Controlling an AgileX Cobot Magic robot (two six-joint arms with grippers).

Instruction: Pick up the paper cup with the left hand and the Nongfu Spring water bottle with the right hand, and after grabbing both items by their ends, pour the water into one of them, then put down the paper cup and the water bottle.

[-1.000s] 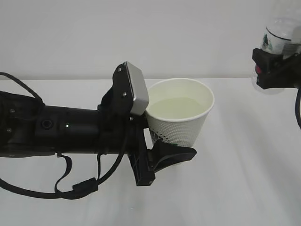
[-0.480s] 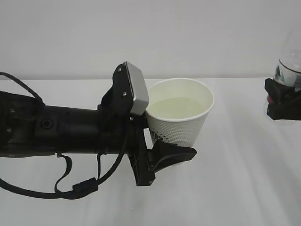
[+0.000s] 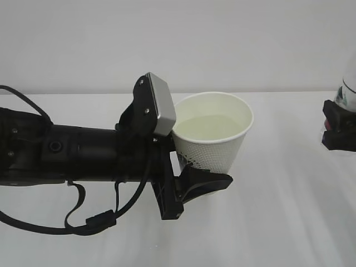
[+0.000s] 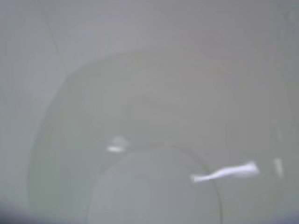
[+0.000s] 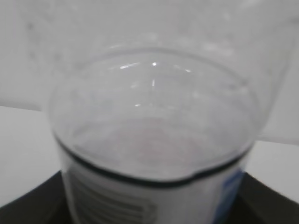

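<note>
The white dimpled paper cup (image 3: 214,146) is upright in the middle of the exterior view, with pale water (image 3: 208,124) well up inside it. My left gripper (image 3: 201,167) is shut on its lower wall; one black finger (image 3: 203,182) crosses in front of its base, so I cannot tell whether it touches the table. The left wrist view is a grey blur of the cup (image 4: 140,116). At the right edge my right gripper (image 3: 340,131) is shut on the Nongfu Spring water bottle (image 3: 350,89), mostly cut off. The clear bottle (image 5: 154,140) fills the right wrist view, with dark fingers (image 5: 32,205) at its sides.
A white table (image 3: 278,222) runs across the view to a plain white wall (image 3: 178,39) behind. The thick black left arm (image 3: 67,153) with its silver block (image 3: 160,103) and loose cables (image 3: 89,219) covers the left half.
The right gripper has carried the bottle down and to the right, almost out of the exterior view. The left arm and the cup have stayed still.
</note>
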